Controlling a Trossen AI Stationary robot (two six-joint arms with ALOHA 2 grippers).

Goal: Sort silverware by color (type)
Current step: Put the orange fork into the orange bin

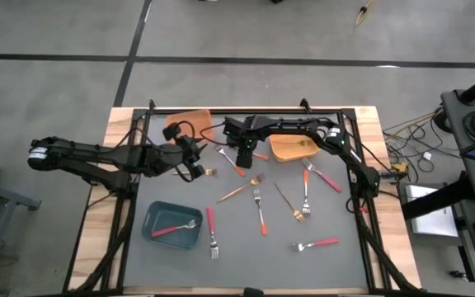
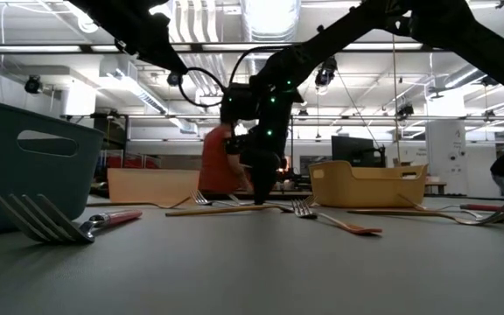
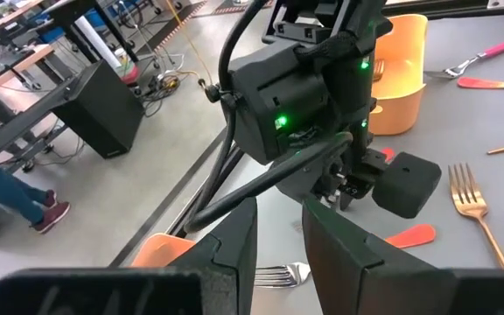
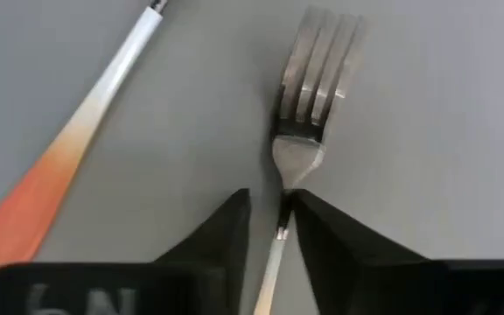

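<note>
Right claw (image 4: 283, 229) is down on the tabletop (image 1: 336, 272), just beside the yellow-orange bin (image 1: 291, 148), fingers closing around an orange-handled fork (image 4: 309, 96) at its neck. The fork's long axis runs straight out ahead. Left claw (image 3: 278, 262) waits nearby, fingers slightly apart.

Light's all from overhead: the low view looks straight at a bright ceiling strip (image 2: 269, 16) that blows out white, so the arms there read as near-black silhouettes. Worktop (image 1: 320, 264) in the high view is evenly lit, only soft short shadows under the forks. Near fork (image 2: 55, 223) in the low view is soft, out of focus. In the right wrist view the fork (image 4: 309, 96) is blurry, fingers (image 4: 221, 236) too
</note>
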